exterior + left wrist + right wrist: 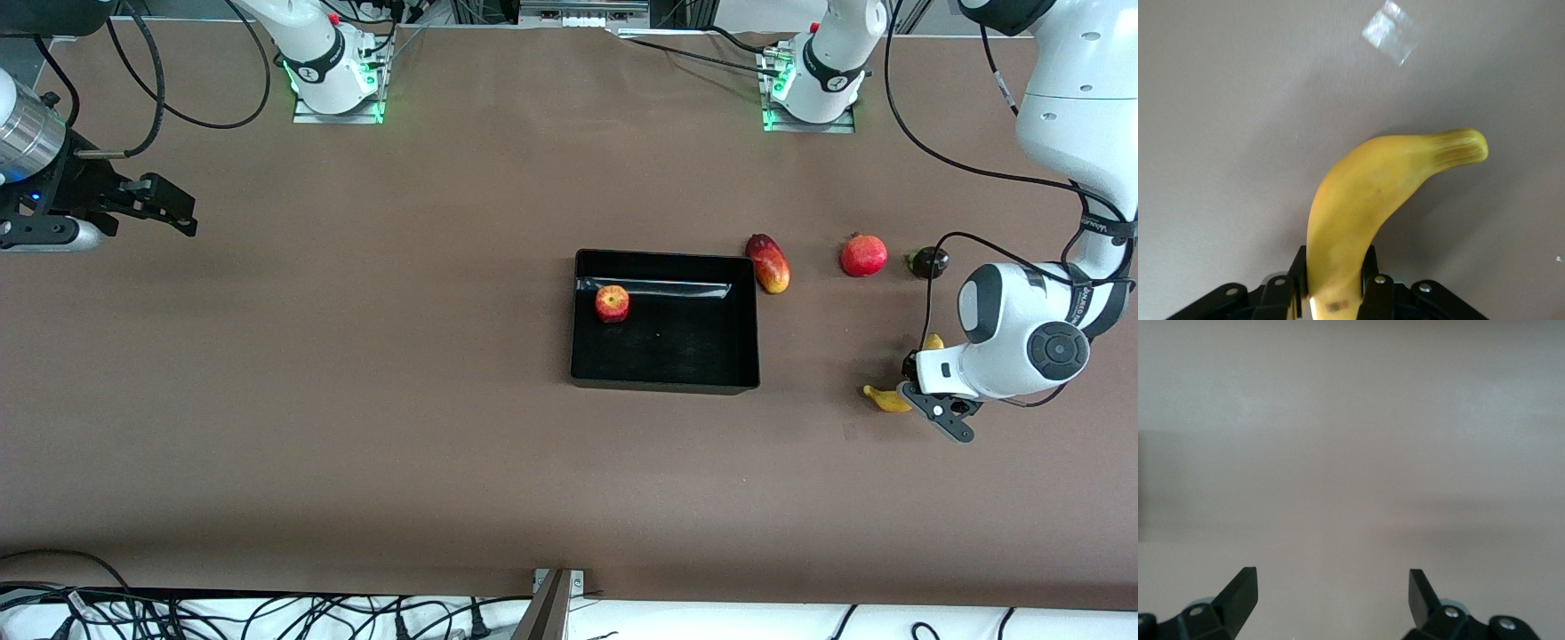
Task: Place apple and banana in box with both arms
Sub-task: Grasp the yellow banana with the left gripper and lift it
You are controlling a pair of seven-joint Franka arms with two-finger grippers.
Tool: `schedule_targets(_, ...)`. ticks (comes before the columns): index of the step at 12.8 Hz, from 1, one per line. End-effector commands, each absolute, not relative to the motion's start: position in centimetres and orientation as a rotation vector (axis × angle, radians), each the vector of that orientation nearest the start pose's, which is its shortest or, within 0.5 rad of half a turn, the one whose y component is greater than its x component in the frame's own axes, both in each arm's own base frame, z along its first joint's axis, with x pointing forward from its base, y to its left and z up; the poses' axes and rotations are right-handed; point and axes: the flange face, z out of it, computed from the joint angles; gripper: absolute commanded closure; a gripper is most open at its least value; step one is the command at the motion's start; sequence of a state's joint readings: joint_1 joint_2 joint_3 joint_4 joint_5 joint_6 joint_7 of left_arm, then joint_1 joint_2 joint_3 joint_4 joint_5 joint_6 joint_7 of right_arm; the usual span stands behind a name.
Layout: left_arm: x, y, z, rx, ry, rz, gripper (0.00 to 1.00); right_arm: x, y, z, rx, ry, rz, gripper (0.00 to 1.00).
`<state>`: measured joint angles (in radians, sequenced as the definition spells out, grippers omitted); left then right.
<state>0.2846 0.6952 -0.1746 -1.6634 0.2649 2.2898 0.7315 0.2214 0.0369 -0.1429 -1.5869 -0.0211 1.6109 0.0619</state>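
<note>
The apple (612,303) lies inside the black box (676,351), in the corner toward the right arm's end and farther from the front camera. The banana (885,397) lies toward the left arm's end of the table, nearer the front camera than the other loose fruits. Its middle is hidden under my left gripper (914,378). In the left wrist view the banana (1365,200) sits between the black fingers (1298,273), and my left gripper (1333,263) is shut on it. My right gripper (169,209) waits open and empty over bare table at the right arm's end, and it also shows in the right wrist view (1331,583).
A red-yellow mango (769,263) lies just beside the box. A red pomegranate (863,255) and a small dark fruit (928,262) lie in a row toward the left arm's end. Cables hang along the table edge nearest the front camera.
</note>
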Motion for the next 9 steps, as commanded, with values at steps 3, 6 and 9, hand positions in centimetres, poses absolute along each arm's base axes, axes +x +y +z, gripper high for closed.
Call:
schedule_targets(3,69.2,2.8,31.0,-2.907,1.144,0.278,1.0,56.8,4.3,60.4,-3.185,-0.042,0.0,0.0)
schedule_targets(6,68.6,-6.1,34.9,-3.008,0.872,0.378,1.0,56.8,4.3,60.4,-3.185,-0.042,0.0,0.0)
schedule_targets(9,66.2,-15.9,36.0,-3.096,0.522,0.399,1.0,56.8,4.3,60.4,-3.184,-0.042,-0.003,0.0)
